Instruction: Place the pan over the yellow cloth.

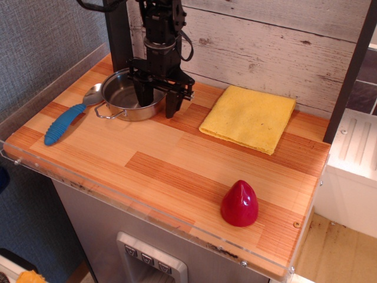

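**Hand straddles pan rim, cloth waiting to the right**

Poised over the right rim of the pan [133, 94], with the hand [158, 101] spread wide: one finger down inside the bowl, the other outside the wall, nothing clamped yet. Resting on the bench [177, 171] at the back left, with the blue-handled spoon [66, 122] just beyond its far side from the hand. Lying flat to the hand's right, near but apart, the yellow cloth [250, 117]; nearer the front edge and well clear, a red cone-shaped object [239, 203].

Best done, by the look of it, by sinking low enough for the fingers to bite well down the wall, closing squarely on it, then lifting level before carrying right. Worth watching: a thin, shiny rim likely to slip or tip in a one-sided pinch, and a cloth apt to bunch if the base drags. Set down centred.
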Tool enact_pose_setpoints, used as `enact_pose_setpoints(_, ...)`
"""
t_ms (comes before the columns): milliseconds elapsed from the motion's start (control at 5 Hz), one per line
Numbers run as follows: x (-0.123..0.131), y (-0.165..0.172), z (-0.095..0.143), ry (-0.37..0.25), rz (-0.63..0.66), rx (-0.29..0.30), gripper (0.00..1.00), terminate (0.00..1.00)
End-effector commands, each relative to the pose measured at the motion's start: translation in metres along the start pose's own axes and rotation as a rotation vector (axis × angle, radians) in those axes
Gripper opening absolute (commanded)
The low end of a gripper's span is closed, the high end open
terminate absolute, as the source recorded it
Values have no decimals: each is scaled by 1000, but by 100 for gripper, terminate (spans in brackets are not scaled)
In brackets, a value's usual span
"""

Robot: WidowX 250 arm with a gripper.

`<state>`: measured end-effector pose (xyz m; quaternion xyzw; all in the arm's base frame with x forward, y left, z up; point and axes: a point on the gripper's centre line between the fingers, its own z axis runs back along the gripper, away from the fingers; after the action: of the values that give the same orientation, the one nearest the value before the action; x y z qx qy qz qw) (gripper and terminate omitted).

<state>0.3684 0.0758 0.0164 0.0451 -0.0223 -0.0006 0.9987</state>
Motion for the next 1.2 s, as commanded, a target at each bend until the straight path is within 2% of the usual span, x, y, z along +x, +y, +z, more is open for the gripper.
enact_pose_setpoints(0, 4, 12, 31, -75, 21, 28, 0, 0)
enact_pose_setpoints(400, -5, 10, 58, -116, 51, 40, 0, 0)
enact_pose_setpoints(600, -8, -16, 80, -126, 20, 31, 0, 0)
enact_pose_setpoints(1000, 2, -106, 93, -155, -144, 1, 0, 0)
